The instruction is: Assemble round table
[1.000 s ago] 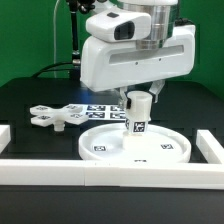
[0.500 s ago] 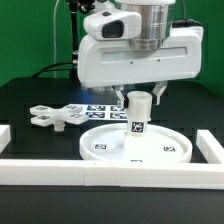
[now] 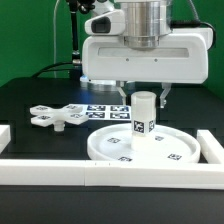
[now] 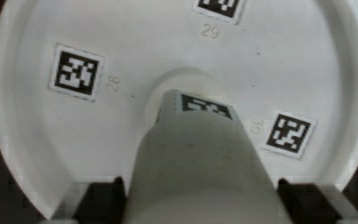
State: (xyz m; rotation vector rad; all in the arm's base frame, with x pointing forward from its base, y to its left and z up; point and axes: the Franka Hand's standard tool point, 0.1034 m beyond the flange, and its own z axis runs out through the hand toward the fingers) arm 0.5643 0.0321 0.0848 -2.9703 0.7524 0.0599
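The large rimmed round disc [image 3: 142,147] lies flat on the black table, tags up. The short thick cylinder leg [image 3: 144,115] stands upright on the disc's middle. My gripper [image 3: 144,97] is shut on the leg's top, with a finger on each side. In the wrist view the leg [image 4: 197,150] runs down to the disc [image 4: 87,110], and the dark fingertips [image 4: 105,198] press against both of its sides. The flat cross-shaped foot piece [image 3: 53,116] lies on the table at the exterior view's left.
The marker board [image 3: 103,110] lies behind the disc. Long white border rails run along the front [image 3: 110,172], with ends at the left [image 3: 6,134] and right [image 3: 212,145]. A green wall stands behind.
The arm has turned and shifted toward the exterior view's right. The leg and the disc under it have moved slightly right with it.
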